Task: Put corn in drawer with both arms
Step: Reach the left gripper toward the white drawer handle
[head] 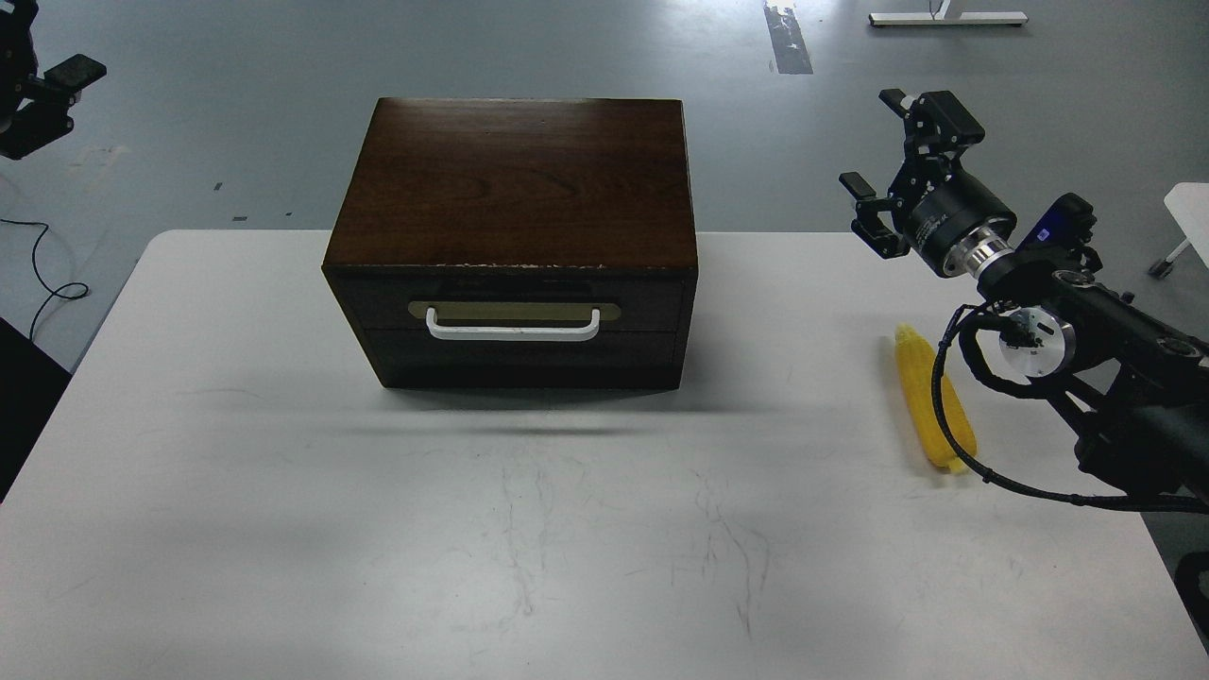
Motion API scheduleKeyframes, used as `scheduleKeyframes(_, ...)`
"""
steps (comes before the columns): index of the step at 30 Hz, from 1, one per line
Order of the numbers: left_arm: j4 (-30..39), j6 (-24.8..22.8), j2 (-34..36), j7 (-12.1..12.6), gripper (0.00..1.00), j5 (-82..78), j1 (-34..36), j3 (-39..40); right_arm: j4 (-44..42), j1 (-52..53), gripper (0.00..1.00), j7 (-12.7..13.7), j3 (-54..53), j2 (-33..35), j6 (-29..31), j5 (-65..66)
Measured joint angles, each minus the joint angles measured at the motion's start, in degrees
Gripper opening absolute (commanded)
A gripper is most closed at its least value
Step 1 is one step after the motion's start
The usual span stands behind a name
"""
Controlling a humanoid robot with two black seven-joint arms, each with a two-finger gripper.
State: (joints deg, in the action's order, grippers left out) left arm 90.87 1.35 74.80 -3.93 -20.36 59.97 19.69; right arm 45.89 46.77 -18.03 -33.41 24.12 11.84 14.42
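Nothing has begun on our white table [283,529]: the corn [930,401] lies flat at the right of the frame, tip pointing up-frame, partly crossed by the black cable of our right arm, and well apart from the box. At centre, the drawer [515,326] sits fully shut inside its dark wooden box [515,179], white bar handle [513,328] facing us.

We judge the first step is opening that drawer, so 1 arm should take the handle squarely at its middle and pull straight toward us, while the other lifts the corn across its thick middle, clear of the cable.

Our right gripper [883,165], at the upper right, hangs above the table with its 2 fingers spread wide, holding and touching nothing. Our left gripper [47,94], at the upper left edge, is mostly cut off; we cannot tell how it stands.
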Motion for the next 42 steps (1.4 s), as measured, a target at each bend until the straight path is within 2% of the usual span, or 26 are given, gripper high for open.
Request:
scheduleKeyframes(4,8.85,9.42,0.72,0.10,0.99,-3.62,-0.63,-0.29,-0.06,-0.35,1.00,0.00,-0.01,0.11,-0.01,0.00)
scheduleKeyframes(9,10.25,12.02,-2.75,-0.16,0.99,-9.85,-1.11,-0.44,-0.16,-1.07,1.00,0.00,-0.01,0.14,-0.06,0.00)
scheduleKeyframes(12,10.29,10.75,-5.12,-0.65,0.99,-11.03,-1.35,-1.26,-0.27,-1.51,1.00,0.00,-0.05,0.14,-0.06,0.00)
scheduleKeyframes(18,10.29,-2.54,-7.14,-2.45,0.99,-16.39,-1.48,-2.89,-0.73,-2.60,1.00,0.00,-0.15,0.37,-0.06,0.00)
scheduleKeyframes(21,10.28,-5.59,-8.49,-2.51,0.99,-18.42,-1.48,-3.14,-0.97,-2.94,1.00,0.00,-0.16,0.61,-0.06,0.00)
scheduleKeyframes(27,10.28,-6.40,-11.50,-3.42,0.99,-28.37,-3.59,-3.31,-1.42,-3.53,1.00,-0.07,-0.17,0.92,-0.06,0.00)
scheduleKeyframes(30,10.28,-6.44,-12.58,-5.02,0.99,-33.90,-4.96,-3.51,-1.48,-3.68,1.00,-0.07,-0.17,0.93,-0.06,0.00)
scheduleKeyframes(32,10.25,-6.23,-13.24,-7.23,0.98,-41.45,-5.61,-3.67,-1.69,-3.69,1.00,-0.08,-0.18,0.93,-0.06,0.00)
scheduleKeyframes(35,10.21,-4.39,-13.84,-10.73,0.98,-53.46,-6.52,-3.69,-2.34,-3.71,1.00,-0.08,-0.18,0.90,-0.06,0.00)
scheduleKeyframes(37,10.20,-2.82,-14.09,-11.99,0.98,-58.85,-7.03,-3.73,-2.51,-3.73,1.00,-0.08,-0.17,0.86,-0.06,0.00)
scheduleKeyframes(42,10.19,0.81,-14.72,-12.83,0.98,-68.27,-8.06,-3.79,-2.64,-3.90,1.00,-0.08,-0.15,0.84,-0.06,0.00)
